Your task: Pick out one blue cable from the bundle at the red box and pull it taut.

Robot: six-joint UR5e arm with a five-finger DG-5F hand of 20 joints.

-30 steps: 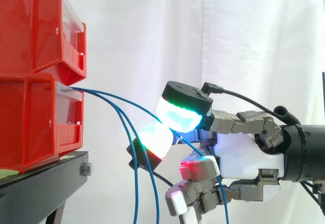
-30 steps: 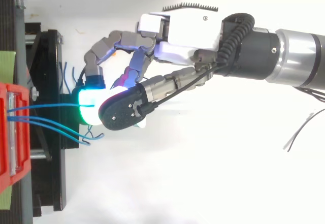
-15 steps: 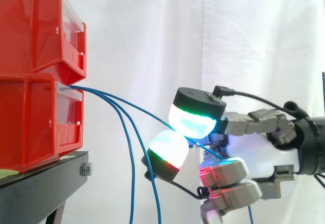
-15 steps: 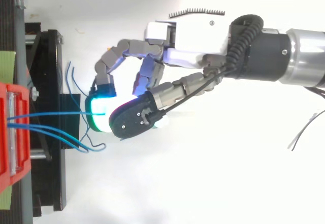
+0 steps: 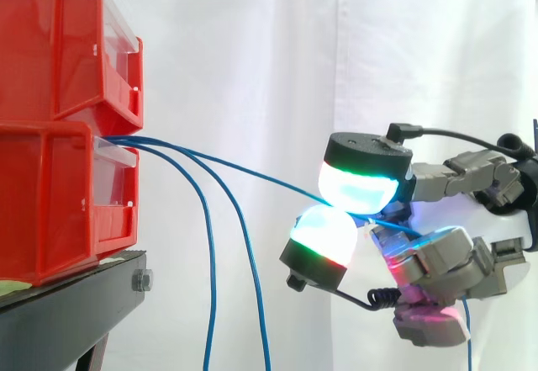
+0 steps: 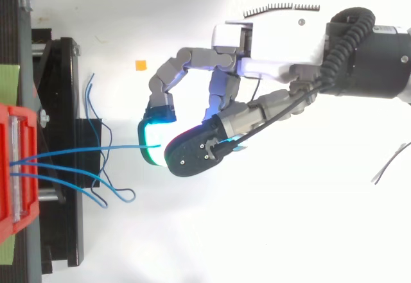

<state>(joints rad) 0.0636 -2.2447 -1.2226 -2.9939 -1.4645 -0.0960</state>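
Two red bins are stacked at the left, the lower bin (image 5: 59,194) on a black stand (image 5: 67,304). Three thin blue cables come out of the lower bin's front. One blue cable (image 5: 252,175) runs nearly straight, sloping down to the right, into my hand (image 5: 445,257). The hand is shut on it: the cable is pinched between two glowing fingertips (image 5: 360,188), to the right of the bins. From above, the same cable (image 6: 109,147) stretches from the bin (image 6: 9,167) to the hand (image 6: 276,39). The other two cables (image 5: 208,262) hang slack in front of the stand.
The loose cables' ends (image 6: 115,196) curl over the black stand (image 6: 64,103) in the top view. A small orange scrap (image 6: 140,65) lies on the white floor. A white curtain hangs behind.
The hand has moved right, away from the bins, keeping its pinch on the one blue cable. That cable has risen and straightened; the other two stay hanging.
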